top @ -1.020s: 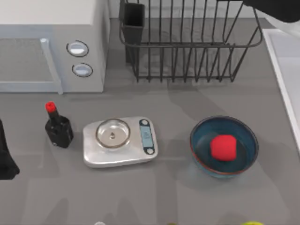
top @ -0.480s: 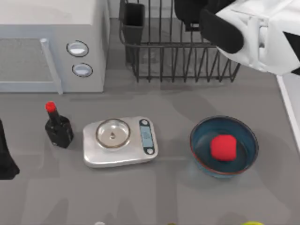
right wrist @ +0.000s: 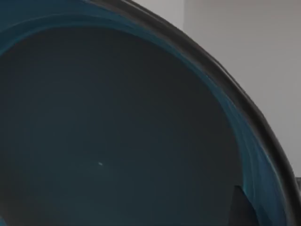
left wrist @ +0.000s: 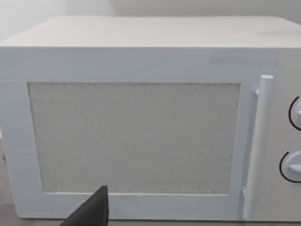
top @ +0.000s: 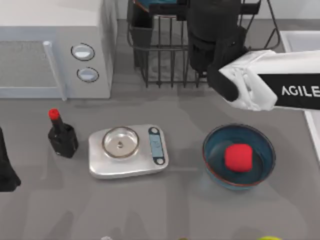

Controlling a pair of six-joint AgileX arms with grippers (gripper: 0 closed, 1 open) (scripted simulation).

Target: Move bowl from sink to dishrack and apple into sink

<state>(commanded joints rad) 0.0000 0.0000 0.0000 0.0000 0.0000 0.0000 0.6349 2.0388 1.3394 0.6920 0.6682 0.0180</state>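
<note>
Your right gripper (top: 200, 20) hovers over the dishrack (top: 165, 65), its grip impossible to tell behind the black wrist; 1 bowl (right wrist: 117, 127) sits close before it. The apple (top: 238, 157) lies in the counter's second bowl (top: 215, 150). The sink (top: 300, 41) is cut off.

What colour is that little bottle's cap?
Bright red, on a black bottle; the cap shows best in the top view.

Place: a rendered kitchen counter.
Surface: plain grey tabletop (top: 190, 210).
Appliance: boxy white microwave (top: 55, 50) with two round dials.
Washing-up: black wire dishrack (top: 165, 60); pale raised sink rim (top: 295, 40).
Cooking gear: silver digital kitchen scale (top: 127, 151); black red-capped bottle (top: 62, 136).
</note>
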